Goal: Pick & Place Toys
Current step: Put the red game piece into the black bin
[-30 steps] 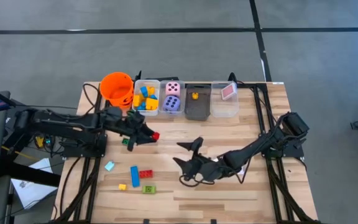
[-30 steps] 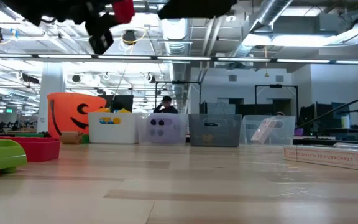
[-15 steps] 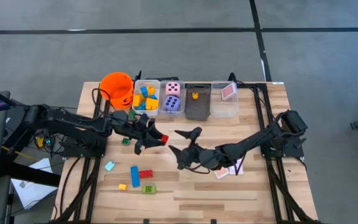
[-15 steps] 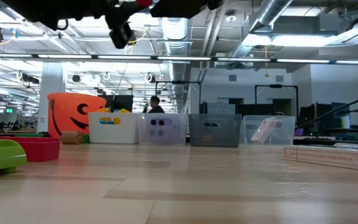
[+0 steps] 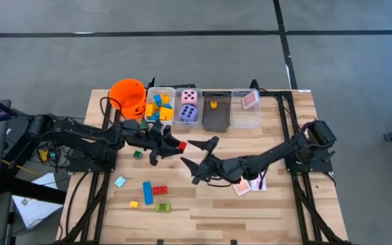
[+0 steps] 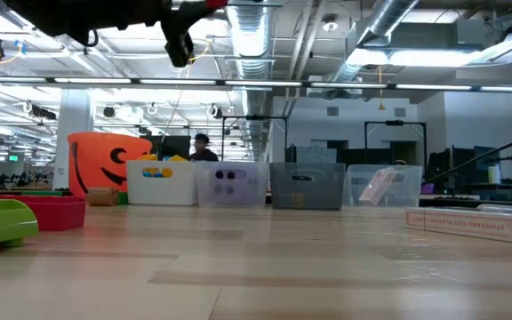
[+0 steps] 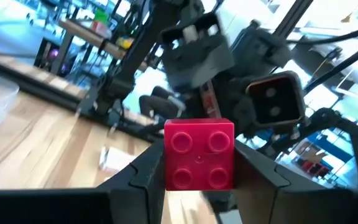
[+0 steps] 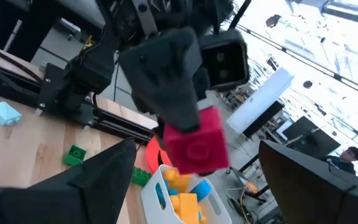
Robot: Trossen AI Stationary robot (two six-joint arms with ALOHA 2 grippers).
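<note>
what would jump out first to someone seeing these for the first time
The red block pinched in the left gripper, held up over the table's middle, face to face with the open right gripper. Next, the orange bucket at the far edge, heading a row of bins with blocks and dice inside.

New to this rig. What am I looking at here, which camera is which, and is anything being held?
Two dark robot arms work at a wooden table. One picture looks straight down, one sits at table-top height, and one camera rides on each wrist. The left gripper is shut on a red block, held above the table. The right gripper is open and empty, facing that block. Along the far edge stand an orange bucket and four bins holding blocks, dice and a card. Loose blocks lie near the front left, and pink-white cards lie under the right arm.
</note>
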